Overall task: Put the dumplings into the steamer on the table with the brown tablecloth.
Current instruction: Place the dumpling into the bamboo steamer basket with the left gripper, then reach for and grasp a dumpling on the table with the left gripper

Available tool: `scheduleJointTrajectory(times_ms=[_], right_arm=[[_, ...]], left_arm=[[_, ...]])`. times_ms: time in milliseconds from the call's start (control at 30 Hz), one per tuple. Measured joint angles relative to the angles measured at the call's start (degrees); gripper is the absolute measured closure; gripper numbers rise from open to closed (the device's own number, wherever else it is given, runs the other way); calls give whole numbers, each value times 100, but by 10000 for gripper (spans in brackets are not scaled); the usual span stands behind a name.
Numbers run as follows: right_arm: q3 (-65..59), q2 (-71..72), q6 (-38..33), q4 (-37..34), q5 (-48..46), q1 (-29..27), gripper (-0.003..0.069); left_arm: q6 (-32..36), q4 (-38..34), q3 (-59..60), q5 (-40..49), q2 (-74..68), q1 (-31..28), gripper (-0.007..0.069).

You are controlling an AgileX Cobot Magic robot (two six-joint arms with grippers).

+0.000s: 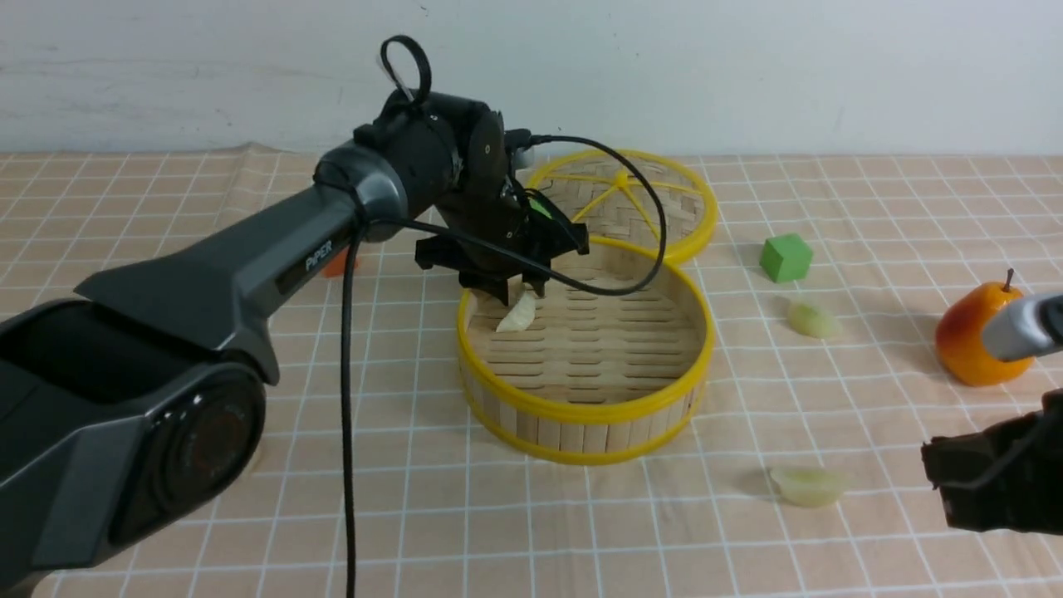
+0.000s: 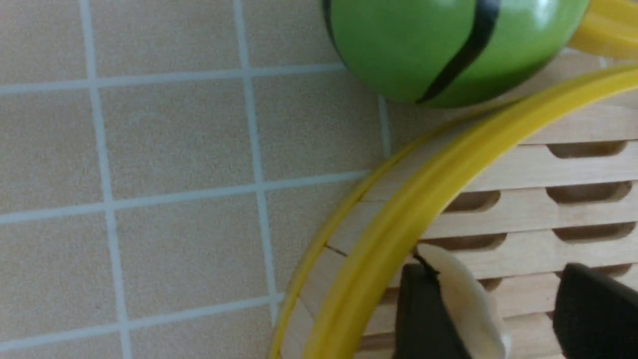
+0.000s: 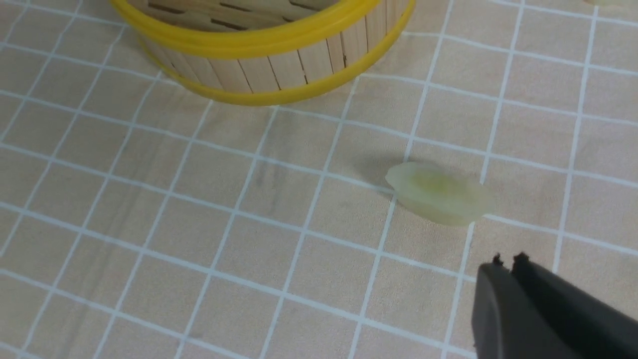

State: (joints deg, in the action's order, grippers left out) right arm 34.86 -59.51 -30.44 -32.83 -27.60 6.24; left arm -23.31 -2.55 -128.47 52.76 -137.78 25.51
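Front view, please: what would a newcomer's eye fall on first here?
The yellow-rimmed steamer sits mid-table, with the left gripper open over a white dumpling at its far-left inside edge. On the cloth to its right lie a near green dumpling and a far green dumpling.
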Motion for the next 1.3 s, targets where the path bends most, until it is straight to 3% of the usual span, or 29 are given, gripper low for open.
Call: scheduleJointTrajectory(times_ms=[100,200,300,433,533,600,733,833,933,1167,1300], right_arm=[[0,0,0,-78,-13,0,627],[0,0,0,-115,-65,0,627],[0,0,0,-114,-118,0,627],[5,0,0,-205,-179,0,625],[5,0,0,-426,-186,0,624],[11,0,0,-617,-186,0,620],[11,0,0,-826,-200,0,616],[11,0,0,-876,-246,0,617],[11,0,0,-894,-276,0,613],[11,0,0,-1011,-276,0,607],[17,0,0,-1011,-276,0,606]], left_arm=[[-21,-8,0,381,212,28,174],[167,207,5,1003,791,34,169],[553,780,0,1631,1573,41,202],[765,1391,280,1783,2816,-4,271],[669,1504,1049,1813,4017,-145,323],[380,1555,2178,1746,4852,-350,344],[-334,1597,4470,463,5930,-770,354],[-1157,1597,6452,-1186,6178,-1138,351],[-1546,1617,7344,-2137,5972,-1267,318],[-2010,2073,7562,-2709,4805,-1266,208],[-2663,2619,7459,-2739,4138,-1266,213]])
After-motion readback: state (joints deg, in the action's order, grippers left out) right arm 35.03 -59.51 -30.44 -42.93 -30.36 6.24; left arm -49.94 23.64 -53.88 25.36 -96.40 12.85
